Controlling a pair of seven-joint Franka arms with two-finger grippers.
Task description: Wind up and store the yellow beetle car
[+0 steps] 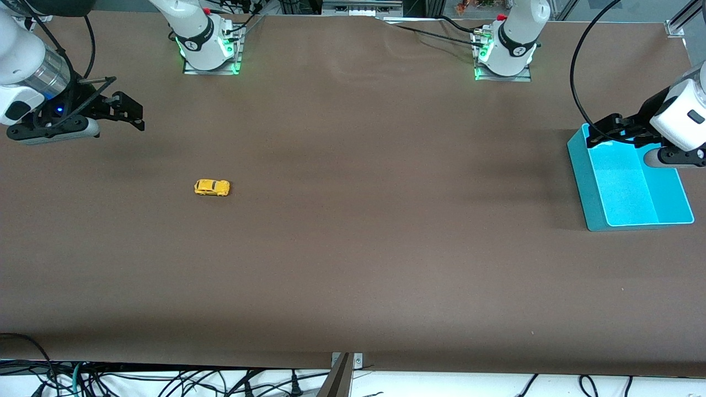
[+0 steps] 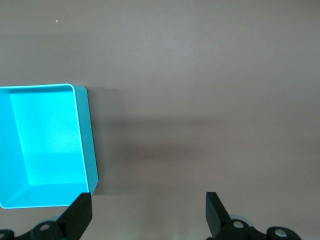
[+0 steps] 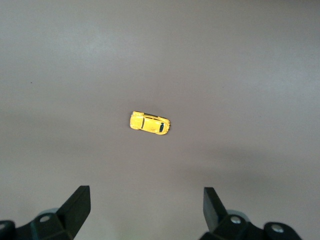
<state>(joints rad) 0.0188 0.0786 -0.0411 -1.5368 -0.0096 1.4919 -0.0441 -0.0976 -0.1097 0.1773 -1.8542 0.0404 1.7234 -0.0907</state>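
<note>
Toward the right arm's end of the table lay the yellow beetle car (image 1: 212,187), its long axis lengthwise along the table; the right gripper (image 1: 118,110), wide open and empty, hovered closer than the left gripper (image 1: 620,129), also open, over the teal bin (image 1: 593,209)

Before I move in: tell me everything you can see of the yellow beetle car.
The yellow beetle car is a tiny bright yellow toy with a rounded, glossy body, dark windows and small dark wheels. It sits upright on its wheels on the brown table, toward the right arm's end, lengthwise along the table. Nothing touches it but the table. In the right wrist view it lies alone, apart from the open right end effector.
</note>
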